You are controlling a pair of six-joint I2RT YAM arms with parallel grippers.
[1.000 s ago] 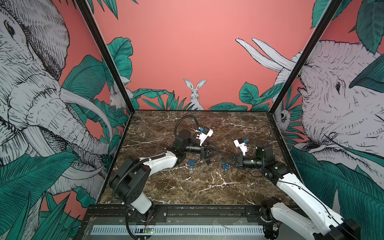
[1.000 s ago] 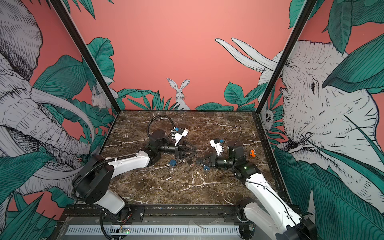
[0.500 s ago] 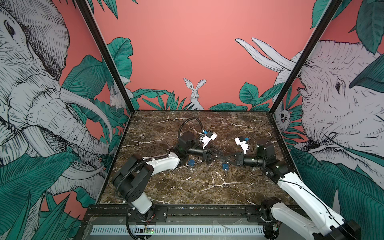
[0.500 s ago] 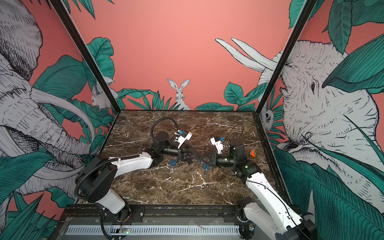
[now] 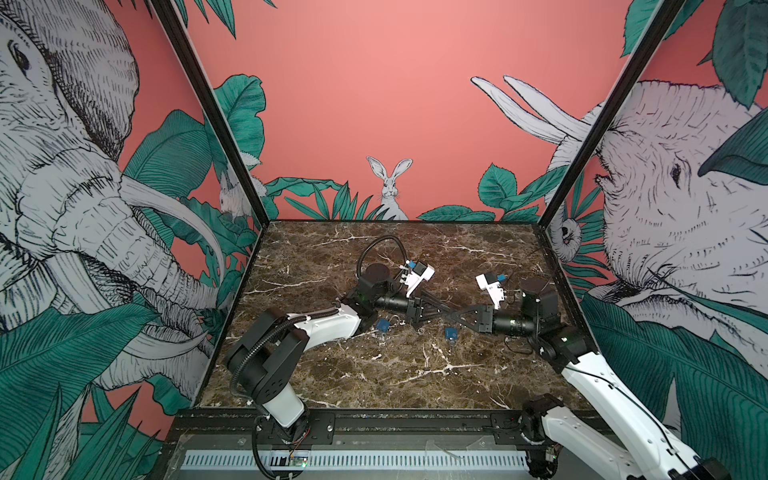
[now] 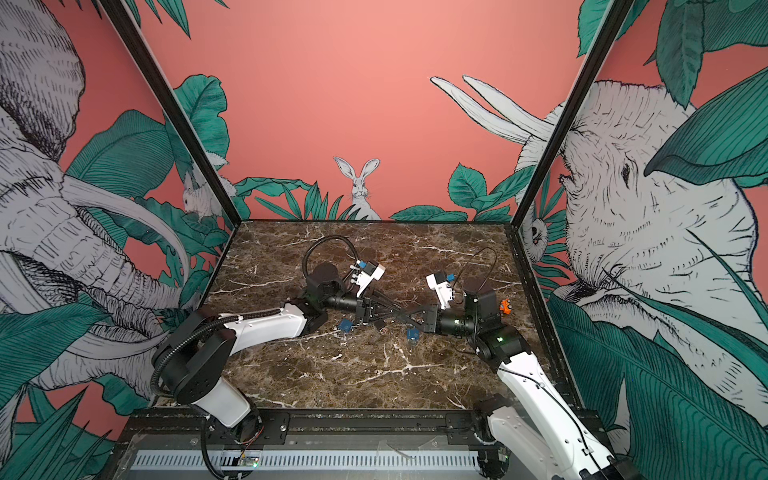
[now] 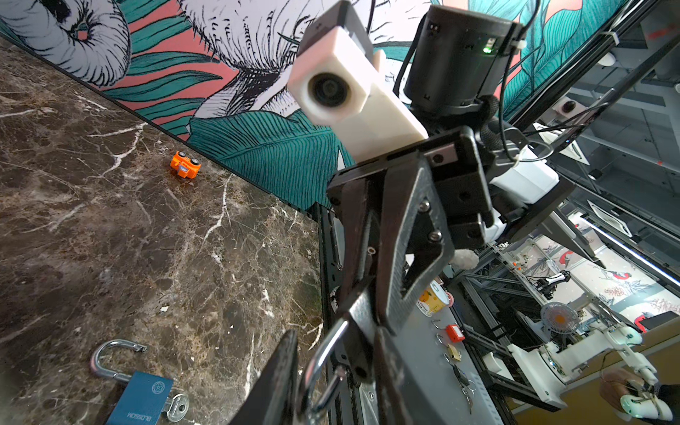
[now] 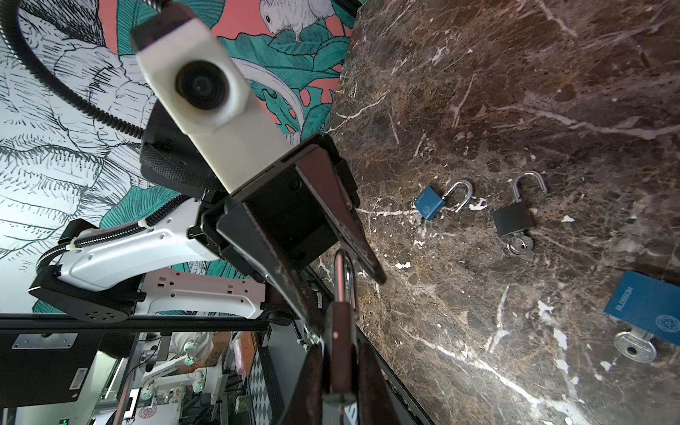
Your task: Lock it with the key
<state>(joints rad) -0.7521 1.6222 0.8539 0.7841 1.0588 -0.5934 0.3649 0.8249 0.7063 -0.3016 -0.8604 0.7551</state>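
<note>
Right wrist view shows the dark padlock pinched by its body between the closed fingers of the right gripper and held in the air over the middle of the table. Its silver shackle points toward the left arm. The fingers hide whether a key sits in this padlock. The left gripper meets it head-on with its jaws partly apart, one on each side of the shackle, and it is unclear whether either pad touches the metal. In the left wrist view the same shackle curves between the left gripper's dark fingers. In both top views the two claws cross tips at this spot, the left arm reaching in from the left edge and the right arm from the right edge. Three more padlocks lie flat on the marble just in front of the claws, toward the front edge, all with their shackles swung open. The left blue padlock lies on the left arm's side. The black padlock is just beside it with a key in its base. The right blue padlock lies nearer the right arm with a second key in its base, and it also shows in the left wrist view. An orange toy car sits well apart from them, close to the table's right edge behind the right arm.
</note>
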